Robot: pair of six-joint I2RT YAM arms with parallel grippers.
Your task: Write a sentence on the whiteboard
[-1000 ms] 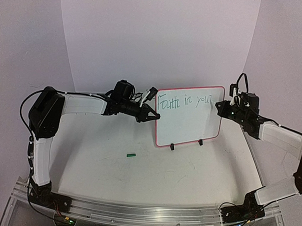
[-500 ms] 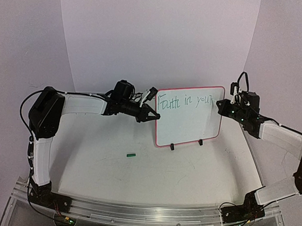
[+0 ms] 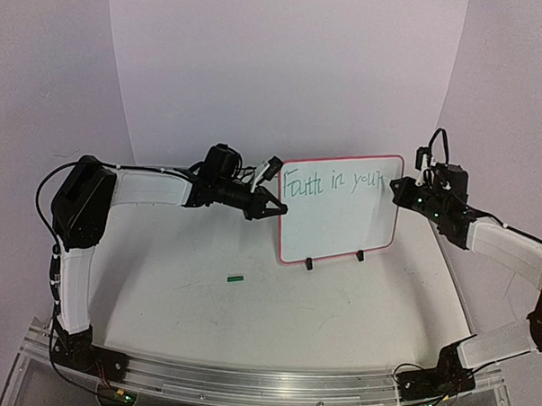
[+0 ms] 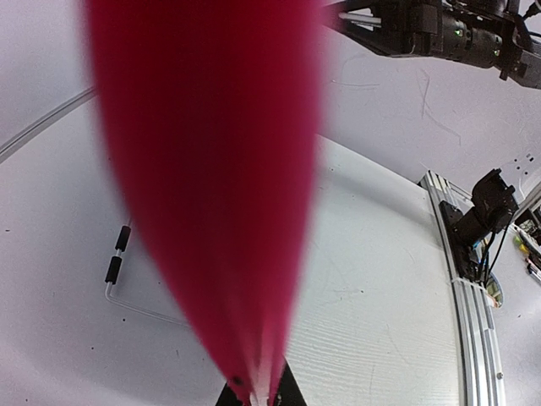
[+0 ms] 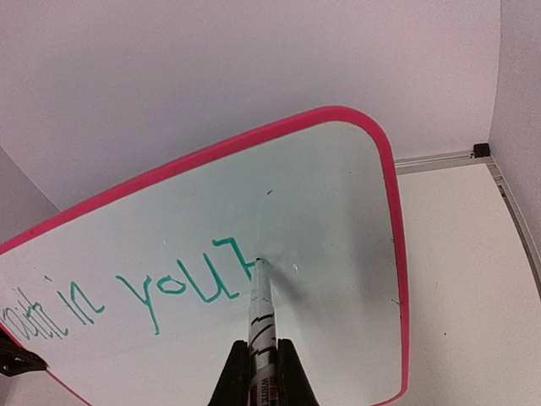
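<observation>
The whiteboard [image 3: 340, 228] stands upright on two black feet at the table's back, red-pink rim [image 5: 390, 194]. The sentence [image 3: 330, 182] in green runs along its top and reads "Faith in your"; it also shows in the right wrist view [image 5: 182, 288]. My left gripper [image 3: 275, 208] is shut on the board's left rim, which fills the left wrist view as a red blur [image 4: 211, 186]. My right gripper [image 3: 399, 189] is shut on a white marker [image 5: 260, 317] whose tip touches the board just right of the last letter.
A small green marker cap [image 3: 236, 278] lies on the table in front of the board, left of centre. White walls close in behind and on both sides. The aluminium rail [image 3: 263, 382] runs along the near edge.
My right gripper has shifted slightly up and right along the board's top edge, and the last letter of "your" has been added. The left arm and board have not moved.
</observation>
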